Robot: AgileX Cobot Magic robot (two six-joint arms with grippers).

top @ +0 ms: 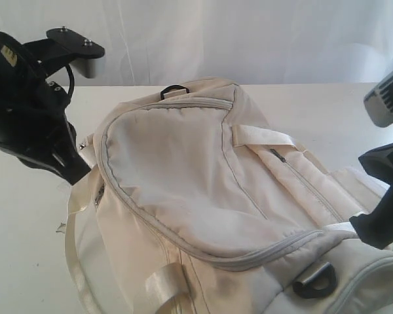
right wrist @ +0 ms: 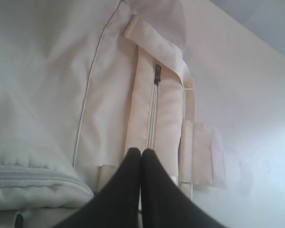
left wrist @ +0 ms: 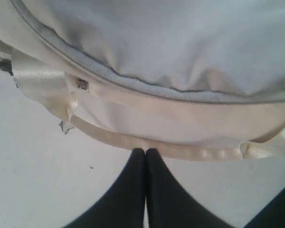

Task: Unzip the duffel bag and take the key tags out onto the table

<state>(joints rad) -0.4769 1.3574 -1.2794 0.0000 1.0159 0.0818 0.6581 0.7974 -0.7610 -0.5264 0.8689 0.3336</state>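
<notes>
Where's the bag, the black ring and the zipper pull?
duffel bag (top: 177, 170): exterior view, top panel.
black D-ring (top: 312, 286): exterior view, nearer ring's curved bar.
zipper pull (right wrist: 157, 76): right wrist view, dark tab.

exterior: high, angled down, near | wrists: close, low | shared: duffel bag (top: 203, 176)

Our left gripper (left wrist: 145, 153) and right gripper (right wrist: 141, 153) are black and tapered; our left arm (top: 26, 121) carries a looped cable (top: 70, 75), a flat bracket (top: 75, 41) with two silver screws (top: 87, 41), and a yellowish label (top: 10, 57).
</notes>
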